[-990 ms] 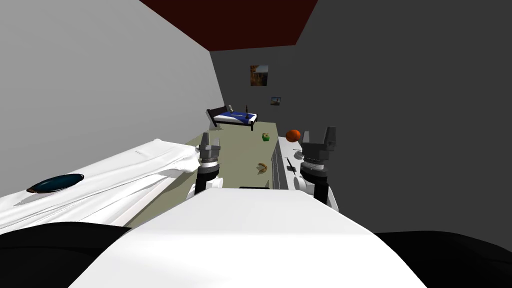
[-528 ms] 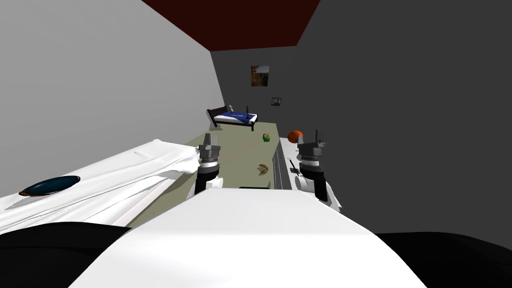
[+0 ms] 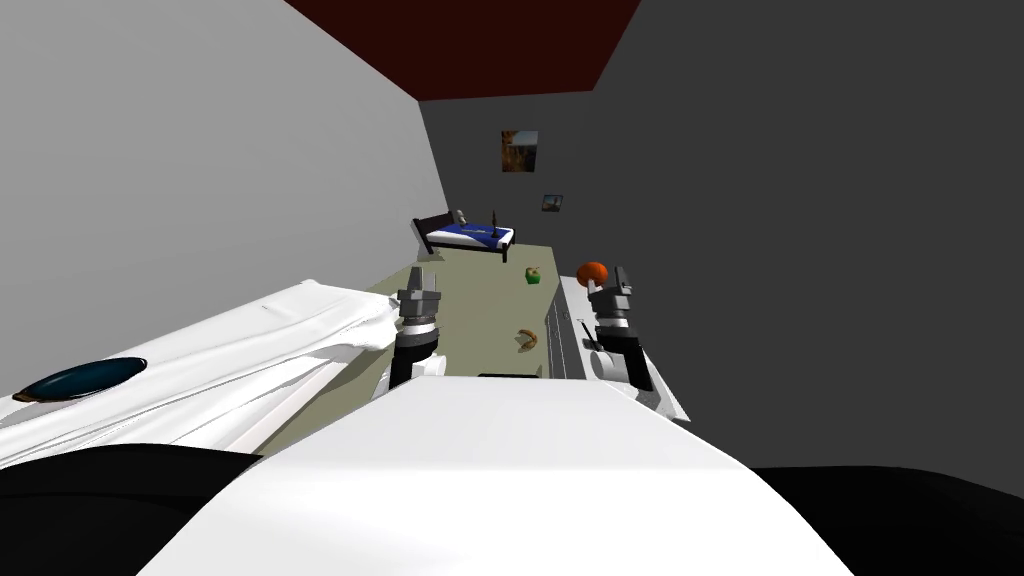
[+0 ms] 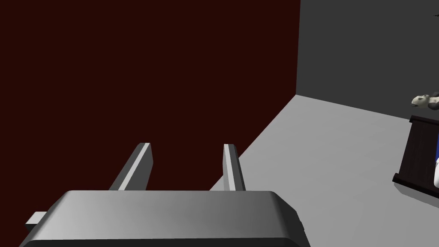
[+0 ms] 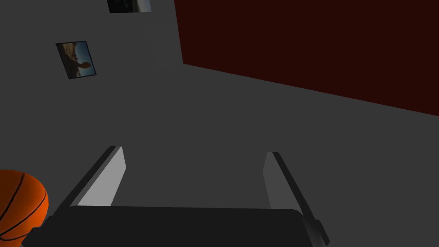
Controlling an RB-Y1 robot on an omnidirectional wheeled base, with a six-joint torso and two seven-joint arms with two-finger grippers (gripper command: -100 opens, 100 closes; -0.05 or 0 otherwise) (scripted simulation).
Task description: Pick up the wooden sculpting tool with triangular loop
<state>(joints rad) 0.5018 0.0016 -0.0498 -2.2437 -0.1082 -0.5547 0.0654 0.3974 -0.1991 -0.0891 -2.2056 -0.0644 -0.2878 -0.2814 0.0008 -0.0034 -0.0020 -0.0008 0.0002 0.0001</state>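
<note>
A thin dark tool (image 3: 584, 333) lies on the white cabinet top (image 3: 664, 396) at my right; its loop and material are too small to make out. My right gripper (image 3: 618, 277) hangs above that top, just past the tool and beside an orange basketball (image 3: 591, 272). In the right wrist view the right gripper (image 5: 193, 171) is open with nothing between the fingers, and the basketball (image 5: 19, 206) sits next to one finger. My left gripper (image 3: 420, 285) is raised over the floor, away from the tool. In the left wrist view the left gripper (image 4: 188, 167) has a gap between its fingers and holds nothing.
A white-sheeted bed (image 3: 250, 345) with a dark blue plate (image 3: 75, 378) runs along my left. On the olive floor between lie a yellow-brown curved thing (image 3: 526, 338) and a small green thing (image 3: 533, 275). A dark-framed bed (image 3: 468, 236) stands at the far wall.
My right hand has rolled so its gripper now shows edge-on, and it has drifted a little left towards the basketball. The head view has shifted slightly; the left arm holds still.
</note>
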